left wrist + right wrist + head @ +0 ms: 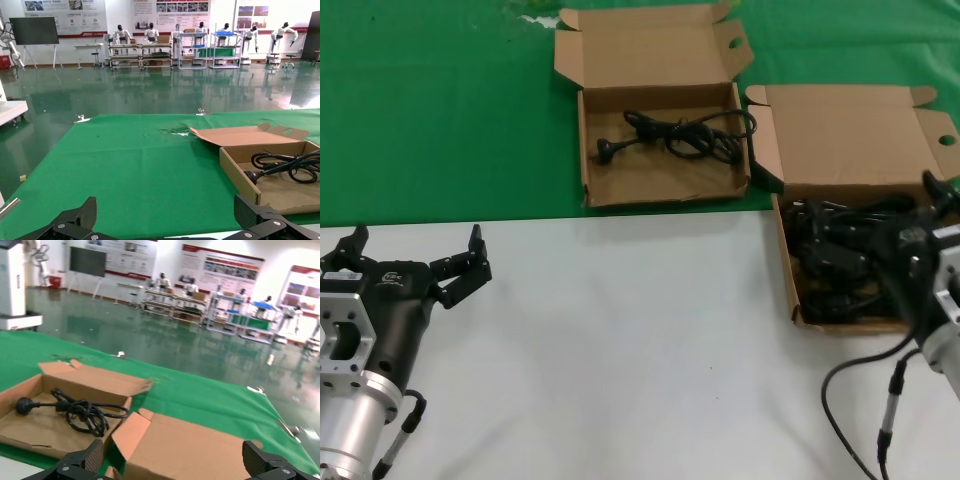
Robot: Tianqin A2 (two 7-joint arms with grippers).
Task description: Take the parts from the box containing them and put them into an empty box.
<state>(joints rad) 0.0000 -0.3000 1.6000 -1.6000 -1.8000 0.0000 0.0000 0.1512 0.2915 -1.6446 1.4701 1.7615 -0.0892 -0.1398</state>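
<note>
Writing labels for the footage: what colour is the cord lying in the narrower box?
Black; the cord shows best in the head view.

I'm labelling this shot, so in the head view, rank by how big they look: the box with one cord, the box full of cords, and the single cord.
1. and 2. The box with one cord and the box full of cords look alike; the right gripper covers part of the full one, so no ranking.
3. The single cord, smallest.
</note>
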